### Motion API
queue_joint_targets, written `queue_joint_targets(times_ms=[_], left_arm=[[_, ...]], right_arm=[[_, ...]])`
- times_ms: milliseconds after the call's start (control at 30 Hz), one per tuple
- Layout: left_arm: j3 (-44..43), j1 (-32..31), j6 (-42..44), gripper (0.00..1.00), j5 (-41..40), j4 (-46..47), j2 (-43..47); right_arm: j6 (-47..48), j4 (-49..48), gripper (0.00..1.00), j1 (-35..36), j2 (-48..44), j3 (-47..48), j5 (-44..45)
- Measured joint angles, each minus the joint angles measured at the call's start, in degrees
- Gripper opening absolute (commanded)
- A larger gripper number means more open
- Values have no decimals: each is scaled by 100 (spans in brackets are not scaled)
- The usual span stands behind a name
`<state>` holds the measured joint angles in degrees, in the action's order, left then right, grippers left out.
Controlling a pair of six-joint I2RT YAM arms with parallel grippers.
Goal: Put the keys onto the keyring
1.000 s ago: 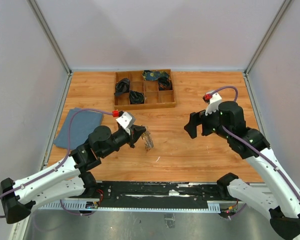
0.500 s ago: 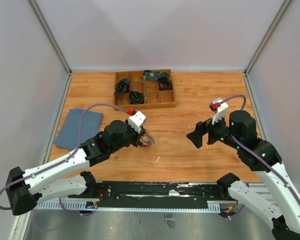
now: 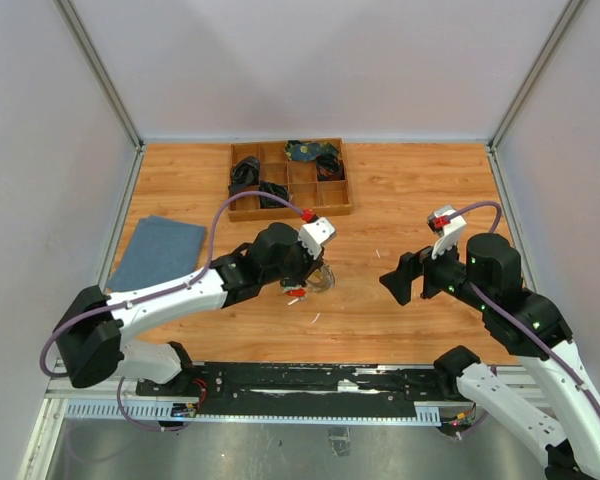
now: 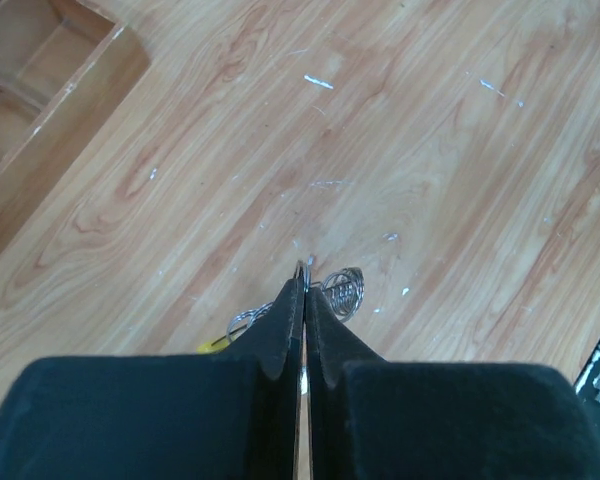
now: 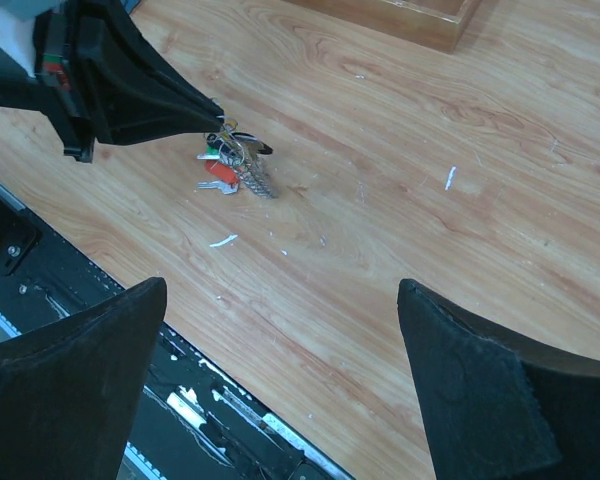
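Near the table's middle, the left gripper (image 4: 302,282) has its jaws pressed flat together on a thin silvery edge at the top of the bunch. This edge looks like the wire of the thin round silvery metal keyring (image 4: 242,321). Just below the tip are the small silvery metal keys (image 5: 242,172), fanned out, with one red, one green and one black head. Whether they touch the light wooden table (image 3: 420,190) cannot be told.

Only the left wrist view shows the short yellow piece (image 4: 215,345) on the loop, at 8 o'clock of the fingertips. Only the right wrist view sets the coloured heads apart.

At 3 o'clock of the bunch, well apart, the right gripper (image 5: 280,290) stands spread wide with nothing between its fingers. A blue cloth (image 3: 158,250) lies at 9 o'clock of the bunch. Farthest, at 12 o'clock, a shallow wooden compartment tray (image 3: 290,213) holds dark bundles in several cells, one with a bluish pattern. They are too small to identify.
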<state>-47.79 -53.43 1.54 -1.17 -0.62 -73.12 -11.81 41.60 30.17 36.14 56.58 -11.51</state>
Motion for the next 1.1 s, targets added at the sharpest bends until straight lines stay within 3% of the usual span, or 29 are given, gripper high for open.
queue_joint_targets(times_ms=[367,633,733,833,1100], left_arm=[[-511,4,2,34,42,306,-1145],[-671,11,-35,41,63,284,-1279],[-599,101,-168,50,13,225,-999],[-391,365,-444,71,-46,210,-431],[-66,1694,-1921,99,-595,-461,1150]], right_arm=[[-20,260,98,0,-131,-105,286],[-94,535,98,0,149,-72,673],[-160,699,98,0,348,81,774],[-140,699,98,-2,428,188,817],[184,728,98,-2,389,297,822]])
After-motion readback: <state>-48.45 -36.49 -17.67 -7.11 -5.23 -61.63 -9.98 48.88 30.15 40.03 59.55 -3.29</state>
